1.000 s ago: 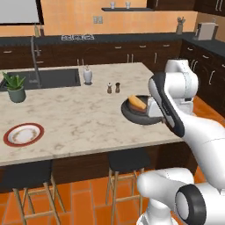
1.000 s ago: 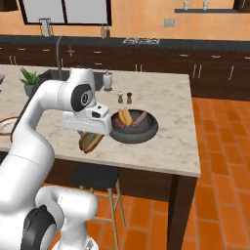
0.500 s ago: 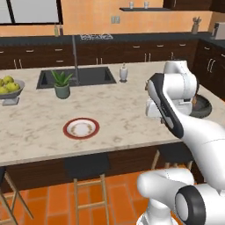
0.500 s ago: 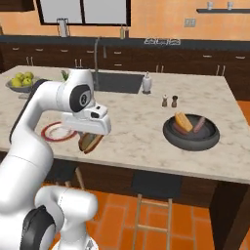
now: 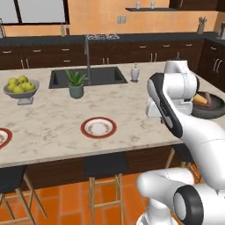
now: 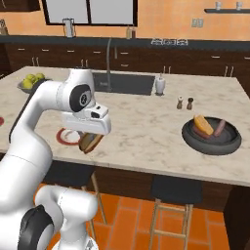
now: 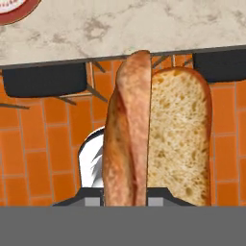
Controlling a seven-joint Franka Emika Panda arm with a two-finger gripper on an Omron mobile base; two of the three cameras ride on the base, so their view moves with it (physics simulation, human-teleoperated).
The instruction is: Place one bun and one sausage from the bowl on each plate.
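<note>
My gripper (image 6: 90, 136) is shut on a split bun (image 6: 91, 144) and holds it just off the counter's front edge. In the hand view the bun (image 7: 161, 139) is between the fingertips, with floor tiles and stools behind it. A red-rimmed plate (image 5: 98, 127) lies near the front edge, partly behind my hand as the plate (image 6: 64, 137) and at the top left corner as the plate (image 7: 12, 8). Another plate (image 5: 2, 137) lies at the far left. The dark bowl (image 6: 212, 141) on the right holds a bun (image 6: 203, 125) and a sausage (image 6: 219, 128).
A footed bowl of yellow fruit (image 5: 19, 87), a potted plant (image 5: 75, 83), the sink (image 5: 103, 76) with its tap and a soap dispenser (image 5: 135, 72) stand toward the back. Salt and pepper shakers (image 6: 184, 103) stand behind the dark bowl. Stools (image 5: 102, 167) stand below the counter's front edge.
The base has driven left along the counter, so the whole scene has slid right. The dark bowl now lies far to the right and the plates have come near. The gripper stays shut on the bun.
</note>
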